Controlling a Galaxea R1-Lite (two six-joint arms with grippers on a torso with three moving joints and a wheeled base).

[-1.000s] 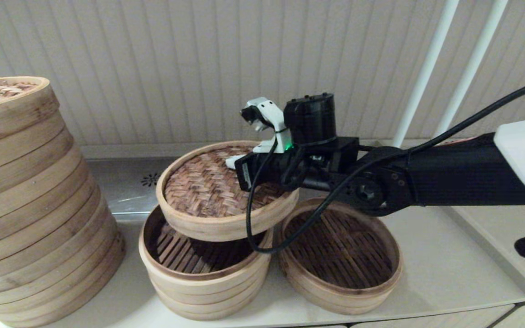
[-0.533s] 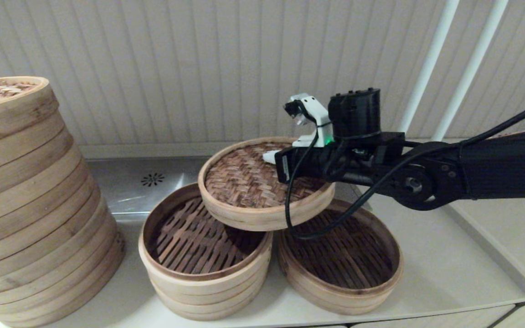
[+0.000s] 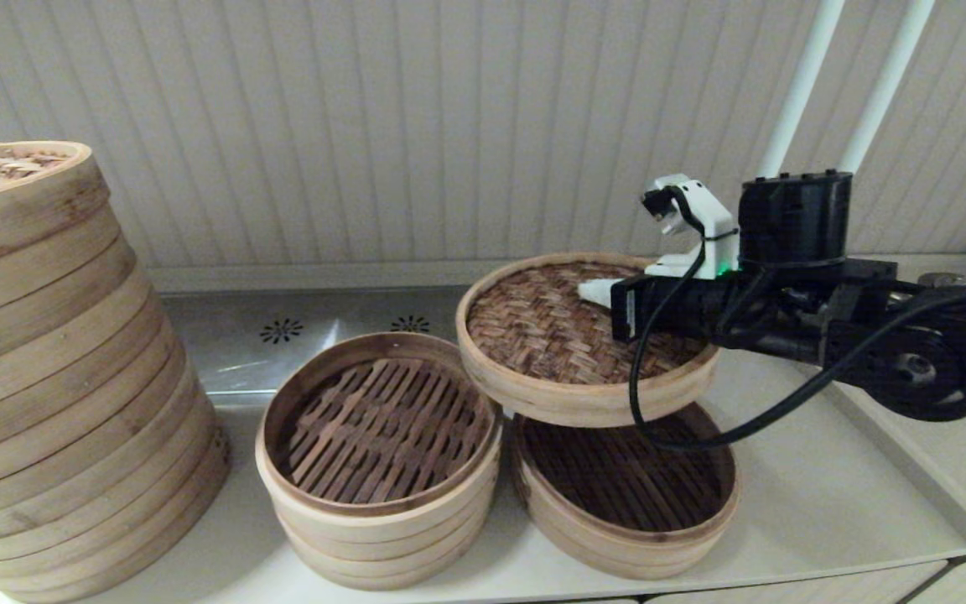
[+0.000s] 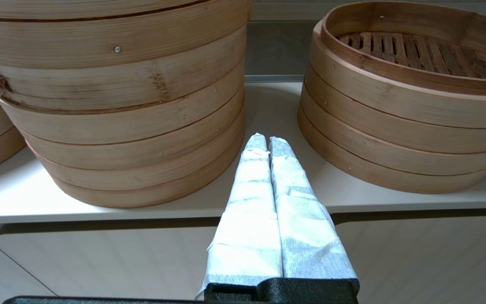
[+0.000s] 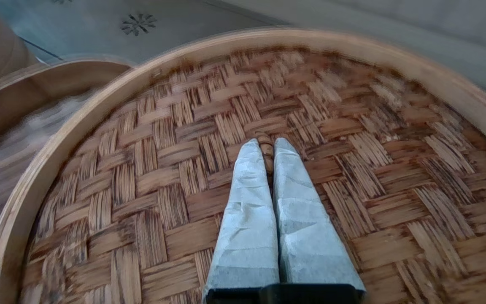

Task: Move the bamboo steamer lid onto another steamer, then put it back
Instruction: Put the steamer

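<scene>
The bamboo steamer lid (image 3: 563, 335), with its reddish-brown herringbone top and pale rim, hangs tilted in the air above the single shallow steamer (image 3: 625, 491) with the dark floor. My right gripper (image 3: 596, 291) is shut on the small woven handle (image 5: 265, 143) at the lid's centre (image 5: 209, 169), one finger on each side of it. The several-tier steamer (image 3: 378, 457) with parallel slats stands uncovered to the left. My left gripper (image 4: 263, 141) is shut and empty, low before the counter's front edge, out of the head view.
A tall many-tier steamer (image 3: 55, 361) with a paler lid fills the left of the counter (image 3: 827, 503). A steel strip with drain holes (image 3: 282, 330) runs along the back, below the ribbed wall. Two white poles (image 3: 793, 92) rise behind my right arm.
My right gripper has carried the lid to the right, off the several-tier steamer and over the shallow dark-floored one. The left gripper's earlier position is not shown.
</scene>
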